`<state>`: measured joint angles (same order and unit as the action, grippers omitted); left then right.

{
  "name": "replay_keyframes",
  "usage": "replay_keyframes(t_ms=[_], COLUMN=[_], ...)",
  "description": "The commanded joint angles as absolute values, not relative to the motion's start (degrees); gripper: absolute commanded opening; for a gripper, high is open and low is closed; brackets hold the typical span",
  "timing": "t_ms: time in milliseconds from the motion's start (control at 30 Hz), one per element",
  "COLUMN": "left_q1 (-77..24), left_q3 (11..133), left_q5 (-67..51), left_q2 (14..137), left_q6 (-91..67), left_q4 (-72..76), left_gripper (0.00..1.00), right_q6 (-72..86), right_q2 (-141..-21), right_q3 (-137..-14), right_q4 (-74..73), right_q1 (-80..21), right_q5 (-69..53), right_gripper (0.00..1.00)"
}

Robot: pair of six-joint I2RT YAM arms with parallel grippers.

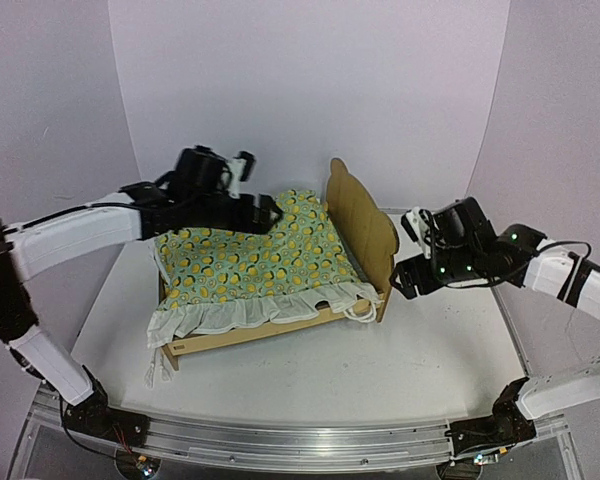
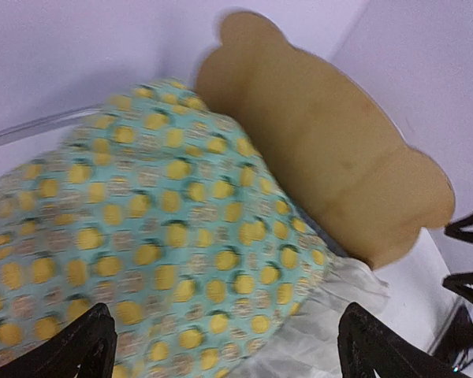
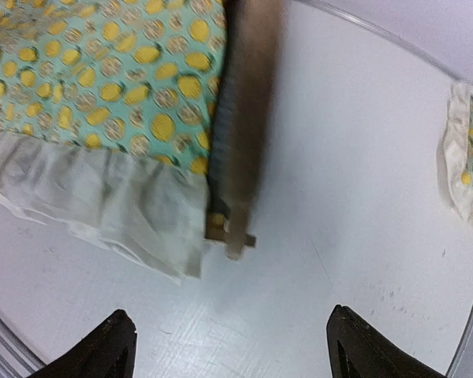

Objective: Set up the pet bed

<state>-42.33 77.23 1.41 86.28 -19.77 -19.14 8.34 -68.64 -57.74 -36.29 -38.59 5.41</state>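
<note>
A white table [image 1: 380, 360] is filling the lower part of the scene, and pale lilac walls [image 1: 310, 80] are closing it in behind and at both sides. The pet bed [image 1: 270, 335], a light plywood frame, is standing at the middle of the table, with its tall curved headboard [image 1: 362, 218] rising at the end nearer the right arm. A lemon-print blanket [image 1: 250, 255] is lying spread over the pet bed, covering the whole lying surface, and its white ruffle [image 1: 250, 312] is hanging over the near rail.

The left gripper [image 1: 270, 213] is hovering over the blanket toward the head end of the pet bed; its fingers are standing wide apart and are holding nothing. The right gripper [image 1: 402, 280] is hanging just beyond the headboard, outside the pet bed, above bare table; its fingers are likewise spread and empty. The right wrist view is showing a small matching ruffled pillow [image 3: 467, 153] lying on the table well apart from the pet bed, on the far side of the headboard.

Judging from this arrangement, the blanket step is appearing complete and the pillow is remaining to be placed. The next move is probably calling for the right gripper to swing toward the pillow, close on its edge, and carry it over the headboard to the head end.
</note>
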Motion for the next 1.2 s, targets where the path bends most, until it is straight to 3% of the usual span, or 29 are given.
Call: replay_keyframes(t_ms=[0,233,333,400,500,667,933,1167], left_q1=[-54.18,-58.29,-59.17,-59.28,-59.24,-59.24,-59.32,-59.33], left_q3=[88.32,98.66,101.59,104.14,108.14,108.72,106.48,108.52], left_q5=[-6.84,-2.79,-4.64,-4.16,1.02,4.41,-13.37,-8.72], left_q2=[100.93,115.01,118.34,121.26,124.81,124.54,124.81,126.74], left_q6=[-9.75,-1.83,-0.1,-0.09,-0.09,-0.09,2.74,4.09], left_q4=[-13.04,-15.55,-16.55,-18.02,-20.46,-20.73,-21.18,-21.58], left_gripper=[0.98,0.99,0.99,0.98,0.81,0.57,0.73,0.67], right_q6=[15.39,14.86,12.66,12.62,13.15,13.63,13.67,13.63], right_q2=[-61.08,-58.68,-57.41,-56.3,-55.89,-57.98,-57.81,-58.76], right_q3=[-48.79,-42.53,-39.89,-37.8,-35.84,-35.43,-36.19,-36.22], right_q4=[-26.46,-22.27,-18.88,-16.33,-13.65,-11.07,-10.81,-10.85], right_q1=[-36.66,-34.38,-34.49,-34.82,-35.36,-36.41,-36.48,-36.47], right_q5=[11.2,0.14,-8.77,-11.46,-12.13,-13.04,-9.24,-10.74], right_gripper=[0.86,0.87,0.97,0.98,0.96,0.81,0.83,0.81])
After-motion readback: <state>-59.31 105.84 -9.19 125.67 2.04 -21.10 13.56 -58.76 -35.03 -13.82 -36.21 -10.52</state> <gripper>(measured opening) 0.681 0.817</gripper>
